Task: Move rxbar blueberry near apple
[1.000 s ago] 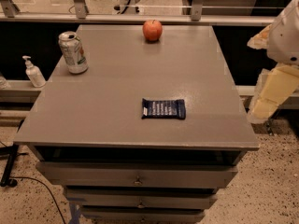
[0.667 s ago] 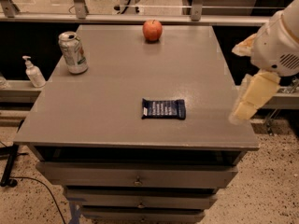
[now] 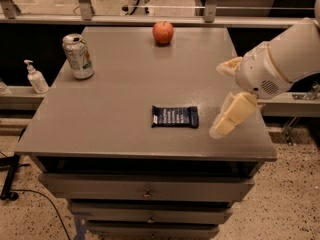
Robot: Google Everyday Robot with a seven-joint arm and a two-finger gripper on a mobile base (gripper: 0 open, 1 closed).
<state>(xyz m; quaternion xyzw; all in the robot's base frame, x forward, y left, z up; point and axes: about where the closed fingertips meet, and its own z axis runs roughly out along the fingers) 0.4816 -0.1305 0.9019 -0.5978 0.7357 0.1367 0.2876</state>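
The hand (image 3: pixel 229 118) has swung in from the right and now hangs low over the tabletop (image 3: pixel 100 119), just right of the rxbar blueberry (image 3: pixel 175 116) without touching it; it is open. The bar lies flat, with the apple (image 3: pixel 163 32) well beyond it, so the grasp seems next.

Tool (image 3: pixel 218 100), fingers apart, hangs over the right front part of the grey worktop (image 3: pixel 110 119). Below the tool: stacked grey drawers (image 3: pixel 145 189) with small knobs, on a speckled stone-like floor (image 3: pixel 292 204). Far left of the tool: low pale ledge (image 3: pixel 17 96) with a white pump bottle (image 3: pixel 35 77). Beyond the tool: metal rail (image 3: pixel 115 20) with upright posts, dark gap beneath it. Light is dim and warm.
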